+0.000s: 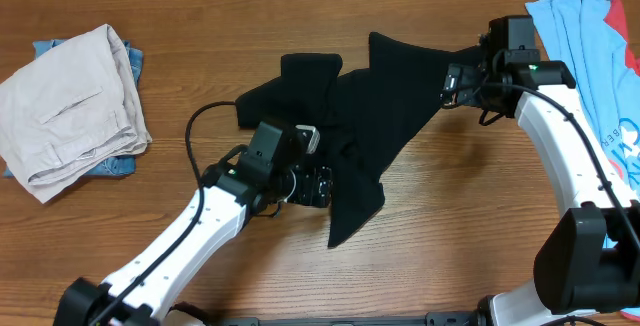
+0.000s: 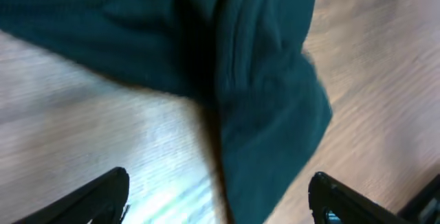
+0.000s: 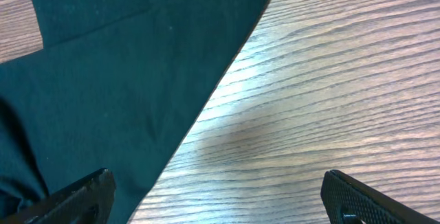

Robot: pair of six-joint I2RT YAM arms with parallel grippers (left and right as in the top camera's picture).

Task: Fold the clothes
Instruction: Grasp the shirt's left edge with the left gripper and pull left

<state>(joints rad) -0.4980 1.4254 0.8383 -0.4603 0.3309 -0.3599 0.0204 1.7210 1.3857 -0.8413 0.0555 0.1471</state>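
Note:
The black shirt (image 1: 375, 116) lies crumpled and spread across the middle of the wooden table. My left gripper (image 1: 318, 185) hovers at its lower left edge, open, above a fold of the black shirt (image 2: 268, 93) that lies on the table. My right gripper (image 1: 450, 84) is at the shirt's right edge, open and empty (image 3: 218, 196), over the edge of the black shirt (image 3: 117, 80) and bare wood. Beige trousers (image 1: 70, 106) lie folded at the far left. The light-blue tee (image 1: 590, 56) lies at the far right.
A blue garment (image 1: 118, 164) peeks out under the beige trousers. The light-blue tee has a red patch (image 1: 628, 51) at the table's right edge. A black cable (image 1: 195, 136) loops left of the left arm.

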